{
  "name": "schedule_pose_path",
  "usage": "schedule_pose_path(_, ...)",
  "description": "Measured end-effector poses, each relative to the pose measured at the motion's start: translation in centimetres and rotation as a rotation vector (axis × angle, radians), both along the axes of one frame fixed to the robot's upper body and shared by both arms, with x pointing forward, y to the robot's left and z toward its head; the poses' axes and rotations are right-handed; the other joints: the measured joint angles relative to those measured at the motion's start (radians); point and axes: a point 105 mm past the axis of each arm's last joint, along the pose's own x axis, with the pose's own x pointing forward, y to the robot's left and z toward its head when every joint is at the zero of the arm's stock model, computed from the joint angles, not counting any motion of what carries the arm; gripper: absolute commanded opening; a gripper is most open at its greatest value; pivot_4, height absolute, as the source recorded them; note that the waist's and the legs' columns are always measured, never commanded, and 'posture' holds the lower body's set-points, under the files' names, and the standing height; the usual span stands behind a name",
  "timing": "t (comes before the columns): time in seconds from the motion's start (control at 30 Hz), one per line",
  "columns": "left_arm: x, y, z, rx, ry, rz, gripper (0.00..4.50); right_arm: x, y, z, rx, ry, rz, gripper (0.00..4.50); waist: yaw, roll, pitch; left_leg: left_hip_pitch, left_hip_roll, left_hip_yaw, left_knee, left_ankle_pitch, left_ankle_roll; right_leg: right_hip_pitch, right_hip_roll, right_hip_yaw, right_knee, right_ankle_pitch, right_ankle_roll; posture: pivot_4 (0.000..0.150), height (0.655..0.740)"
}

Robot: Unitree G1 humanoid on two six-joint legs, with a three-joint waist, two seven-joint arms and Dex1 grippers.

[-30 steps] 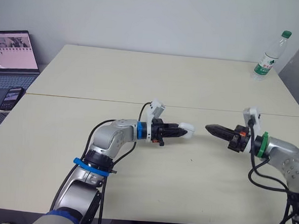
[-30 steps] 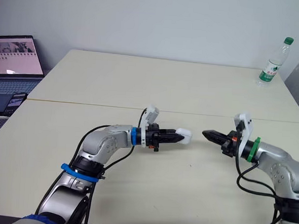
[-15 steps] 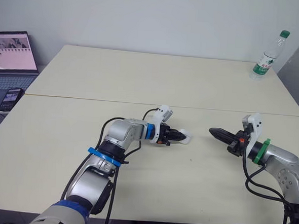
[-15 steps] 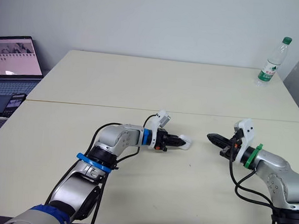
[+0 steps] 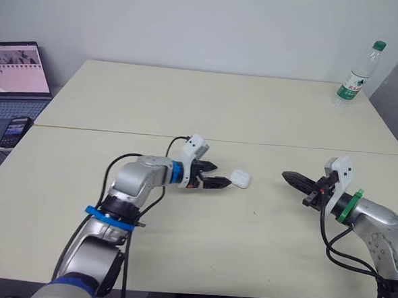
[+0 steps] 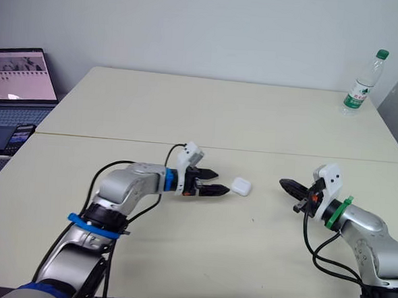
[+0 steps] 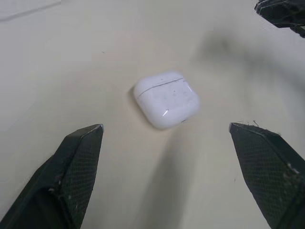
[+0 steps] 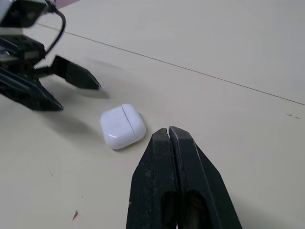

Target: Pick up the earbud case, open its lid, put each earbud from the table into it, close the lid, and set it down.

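Right gripper (image 8: 169, 131) clenched; earbud case (image 8: 122, 126) (closed) just beyond

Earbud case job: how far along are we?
Still under way, apparently: earbud case lies on the table, lid closed. In hand: nothing; left gripper open just short of it, right gripper shut, apart. Left: likely more than retreating. Whether the earbuds are inside is hidden.

The case (image 5: 240, 178) is small and white, with rounded corners and a glossy shell. Its lid is closed, and a thin seam line shows where it meets the body. The case lies flat on the table (image 5: 221, 110), near the middle, and touches nothing else.
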Motion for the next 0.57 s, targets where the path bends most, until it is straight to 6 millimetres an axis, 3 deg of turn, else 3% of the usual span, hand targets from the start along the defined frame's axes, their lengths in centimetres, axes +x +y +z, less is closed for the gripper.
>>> schedule_pose_path(0.1, -0.8, 1.2, 0.0, -0.039, -0.077, 0.021, 4.47, -0.1, -1.2, -1.0, -0.045, 0.010, -0.011, 0.00, 0.001, 0.000, 0.000, 0.000, 0.000, 0.001, 0.000, 0.000, 0.000, 0.000, -0.001, 0.000, 0.000, 0.000, 0.000, 0.150, 0.7362)
schedule_pose_path(0.2, -2.6, 2.7, 0.1, -0.066, -0.148, 0.014, 4.50, -0.8, -1.8, -1.8, -0.089, 0.005, 0.026, 0.64, 0.001, 0.000, 0.000, 0.000, 0.000, 0.001, 0.000, 0.000, 0.000, 0.000, -0.001, 0.000, 0.000, 0.000, 0.000, 0.150, 0.7362)
schedule_pose_path(0.37, -5.7, 5.5, -0.9, -0.075, -0.181, 0.058, 4.50, -2.2, -3.3, -3.8, -0.151, 0.015, 0.050, 2.38, 0.000, 0.000, 0.000, 0.002, 0.001, 0.001, 0.000, 0.000, 0.000, 0.001, -0.003, 0.000, 0.000, 0.000, 0.000, 0.150, 0.7362)
schedule_pose_path(0.5, -7.0, 6.4, -1.7, -0.060, -0.185, 0.095, 4.50, -2.7, -3.6, -4.4, -0.171, 0.013, 0.061, 3.96, 0.000, 0.000, 0.000, 0.012, 0.001, 0.003, 0.000, 0.000, 0.000, 0.010, -0.004, 0.001, 0.000, -0.002, 0.003, 0.150, 0.7362)
schedule_pose_path(0.57, -7.5, 6.8, -2.2, -0.051, -0.187, 0.116, 4.50, -3.0, -3.7, -4.7, -0.187, 0.016, 0.062, 4.46, 0.000, 0.000, 0.000, 0.014, 0.001, 0.003, 0.000, 0.000, 0.000, 0.013, -0.004, 0.001, 0.000, -0.003, 0.004, 0.150, 0.7362)
